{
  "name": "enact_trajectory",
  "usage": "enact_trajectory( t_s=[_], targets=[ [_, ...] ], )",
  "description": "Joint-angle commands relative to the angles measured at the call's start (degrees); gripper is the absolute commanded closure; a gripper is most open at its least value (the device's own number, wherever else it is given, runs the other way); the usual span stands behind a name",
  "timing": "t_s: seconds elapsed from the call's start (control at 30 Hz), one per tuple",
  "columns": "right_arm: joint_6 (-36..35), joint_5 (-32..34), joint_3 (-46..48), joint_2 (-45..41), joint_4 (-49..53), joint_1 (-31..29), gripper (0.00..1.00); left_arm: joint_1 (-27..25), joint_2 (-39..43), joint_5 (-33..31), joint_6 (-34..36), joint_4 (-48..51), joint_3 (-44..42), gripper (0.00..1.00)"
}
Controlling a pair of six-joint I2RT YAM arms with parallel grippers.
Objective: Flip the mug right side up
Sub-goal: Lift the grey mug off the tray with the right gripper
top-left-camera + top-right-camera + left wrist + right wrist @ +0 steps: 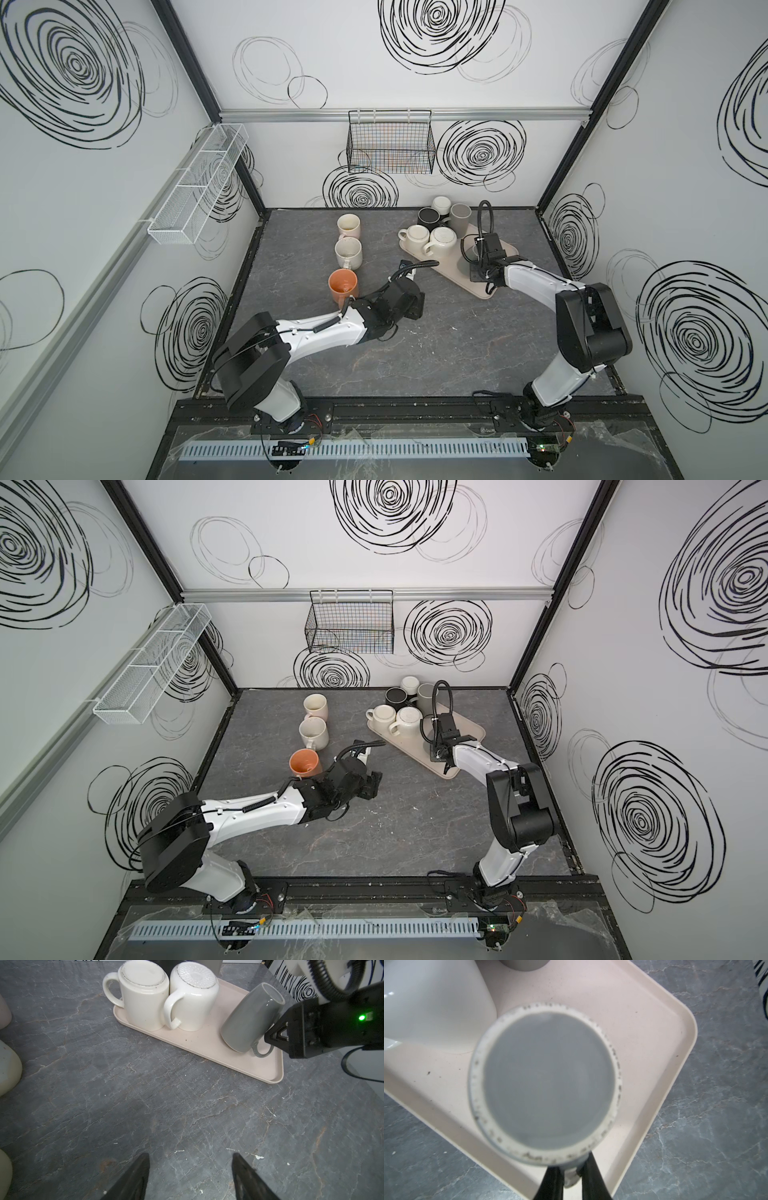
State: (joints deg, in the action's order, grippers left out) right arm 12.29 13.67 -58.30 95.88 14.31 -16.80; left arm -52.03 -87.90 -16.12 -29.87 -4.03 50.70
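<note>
The right claw [270, 1036] is clamped on the handle [262, 1054] of the grey mug [249, 1016], which is tilted over the tray [207, 1049]. Such a thin pinch could let it swing and knock the white mug [193, 999] beside it. The left claw [190, 1156] hangs apart, empty.

Left arm [320, 332] and right arm [536, 280] were each built of white shell links with black joint housings, a black corrugated cable [320, 980] at the wrist and black tapered fingers [133, 1178]; one green light [362, 1017] glowed.

A grey mug [249, 1016] is seen at black fingers [550, 1182], above a speckled pink-beige tray [207, 1048], on a grey-veined counter [124, 1095].
</note>
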Motion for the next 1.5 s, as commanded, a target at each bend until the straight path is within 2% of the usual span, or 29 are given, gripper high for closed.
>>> enact_trajectory(
  t_s=[0.0, 0.1, 0.3, 0.5, 0.6, 0.7, 0.83, 1.1, 1.33, 1.47],
  targets=[
    [4.2, -6.1, 2.8, -3.2, -3.6, 0.6, 1.00, -0.4, 2.0, 1.8, -0.9, -5.9, -2.2, 0.34],
    [7.3, -10.3, 3.9, -3.4, -5.6, 2.4, 1.00, -0.4, 3.1, 3.2, -1.0, -9.8, -4.1, 0.35],
    [9.7, -13.6, 6.3, -5.4, -10.3, 4.0, 1.00, 0.0, 2.1, 5.5, -1.2, -12.9, -4.1, 0.35],
    [14.6, -23.0, 12.5, -8.0, -19.4, 7.9, 1.00, 1.4, 1.4, 8.7, -4.1, -21.1, -6.8, 0.36],
    [14.6, -26.7, 13.0, -9.1, -21.2, 9.1, 1.00, 1.9, 0.7, 11.7, -4.8, -22.8, -6.6, 0.36],
    [13.9, -27.7, 12.9, -10.3, -22.1, 9.7, 1.00, 2.6, 0.4, 13.5, -4.3, -23.7, -6.1, 0.35],
    [15.6, -30.1, 13.9, -12.6, -25.9, 10.0, 1.00, 2.7, 2.1, 13.0, -3.9, -25.1, -7.1, 0.33],
    [18.8, -39.1, 14.6, -16.1, -33.3, 10.0, 1.00, 2.9, 7.0, 10.5, -3.1, -31.0, -10.6, 0.31],
    [22.0, -43.5, 17.0, -22.0, -37.0, 9.2, 1.00, 2.6, 13.3, 9.9, 1.1, -28.6, -11.6, 0.28],
    [22.2, -45.1, 18.6, -26.2, -39.1, 6.7, 1.00, 2.5, 18.6, 8.8, 2.7, -23.8, -12.7, 0.26]
  ],
)
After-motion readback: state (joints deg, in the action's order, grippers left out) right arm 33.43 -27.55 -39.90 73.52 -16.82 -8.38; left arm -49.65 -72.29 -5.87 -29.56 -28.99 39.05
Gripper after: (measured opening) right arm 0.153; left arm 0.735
